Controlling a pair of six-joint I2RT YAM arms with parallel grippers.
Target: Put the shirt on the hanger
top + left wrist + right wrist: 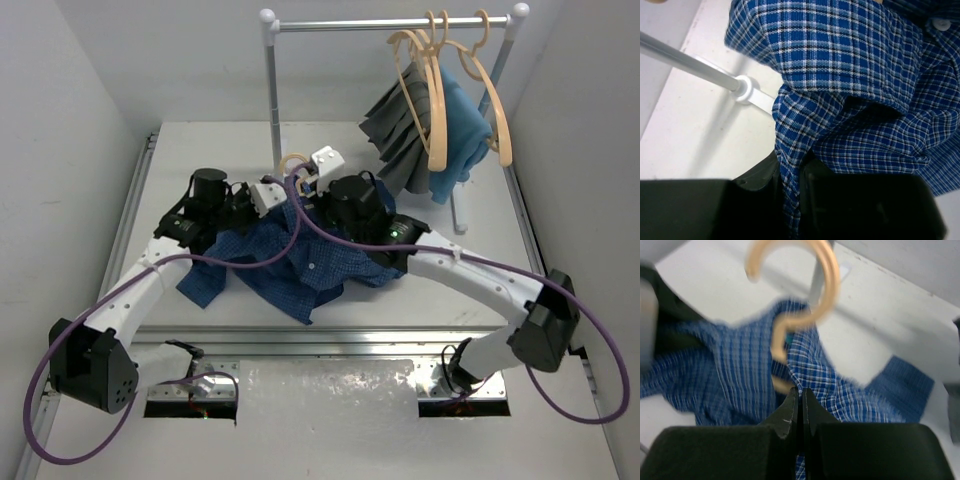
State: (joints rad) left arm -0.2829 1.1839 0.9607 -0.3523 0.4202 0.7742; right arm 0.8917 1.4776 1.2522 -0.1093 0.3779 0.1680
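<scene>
Shirt point(290, 265): heaped around the hanger point(831, 280), below its hook.
Left gripper point(790, 185): pinching a shirt fold.
Right gripper point(800, 405): closed on thin cloth beside the hanger's neck.
Risk: the thin pinch may slip, letting the hanger twist free.

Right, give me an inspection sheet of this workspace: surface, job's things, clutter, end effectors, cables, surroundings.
Surface: white table, with the shirt heaped mid-table.
Job's things: shirt crumpled in a pile; the hook of the hanger sticks up out of it, its shoulders hidden.
Clutter: nothing seen.
End effectors: left end effector shut on shirt fabric; right end effector shut beside the hanger's neck, and whether it pinches cloth is unclear.
Cables: purple cables loop along both arms and over the shirt.
Surroundings: rack at the far edge holding spare hangers, a grey pleated garment and a light blue garment; white walls.
</scene>
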